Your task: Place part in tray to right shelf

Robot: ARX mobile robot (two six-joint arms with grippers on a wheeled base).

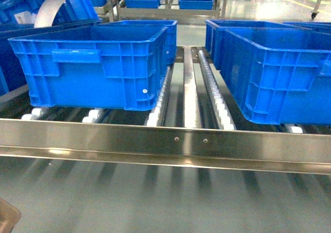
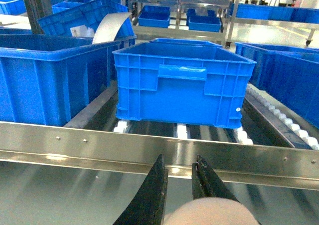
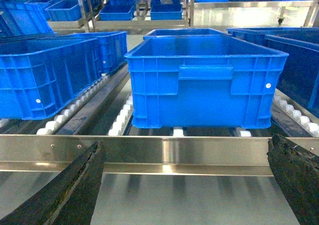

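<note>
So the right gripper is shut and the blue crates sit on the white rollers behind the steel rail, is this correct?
Not quite: the right gripper is open, its two fingers far apart at either edge of the right wrist view. The rest holds: the blue crates sit on the white rollers behind the steel rail.

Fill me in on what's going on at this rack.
The robot faces the right shelf, where blue crates sit on roller tracks behind the steel front rail. The left gripper is nearly shut, apparently on the pale beige part, of which only a rounded bit shows. The right gripper hangs wide open and empty before the rail.
</note>
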